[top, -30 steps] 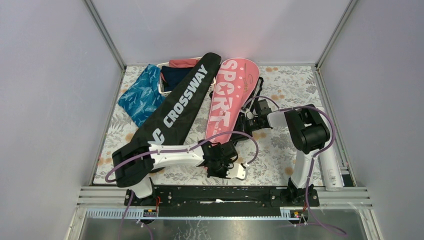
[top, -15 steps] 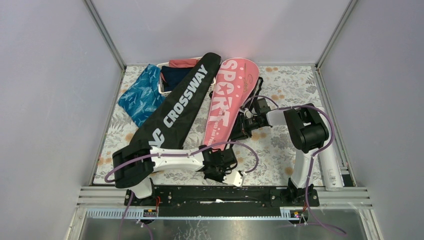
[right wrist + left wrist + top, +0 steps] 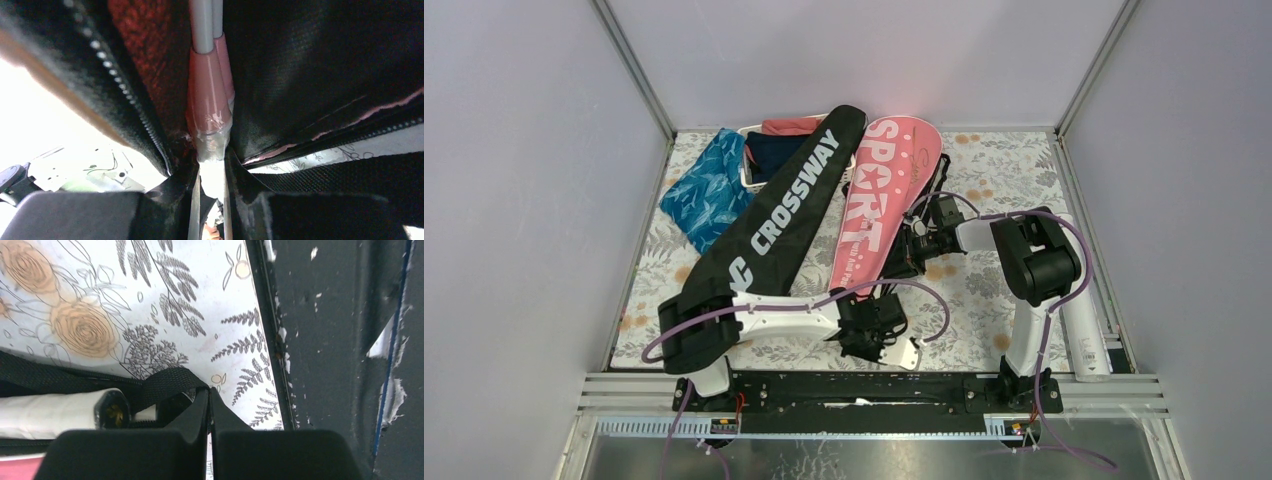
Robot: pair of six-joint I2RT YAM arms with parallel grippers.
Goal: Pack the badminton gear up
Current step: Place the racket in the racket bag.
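Observation:
The pink "SPORT" bag (image 3: 879,200) lies beside the black "CROSSWAY" bag (image 3: 774,225) on the flowered table. My left gripper (image 3: 879,335) is at the pink bag's near end, shut on a black webbing strap (image 3: 165,382); in the left wrist view the jaws (image 3: 209,392) are pressed together on it. A white racket handle (image 3: 55,410) with a black end cap lies just to their left. My right gripper (image 3: 906,255) is at the pink bag's right edge, shut on a racket handle (image 3: 210,125) with a pink cone, inside the open bag (image 3: 300,75). The white shuttlecock tube (image 3: 1084,325) lies at the far right.
A white slatted basket (image 3: 750,172) with navy and red clothes stands at the back, partly under the black bag. A blue patterned cloth (image 3: 707,190) lies to its left. The black base rail (image 3: 325,340) runs along the table's near edge, close to my left gripper.
My left gripper has stayed almost in place at the near edge with the strap. My right gripper has shifted slightly left against the pink bag.

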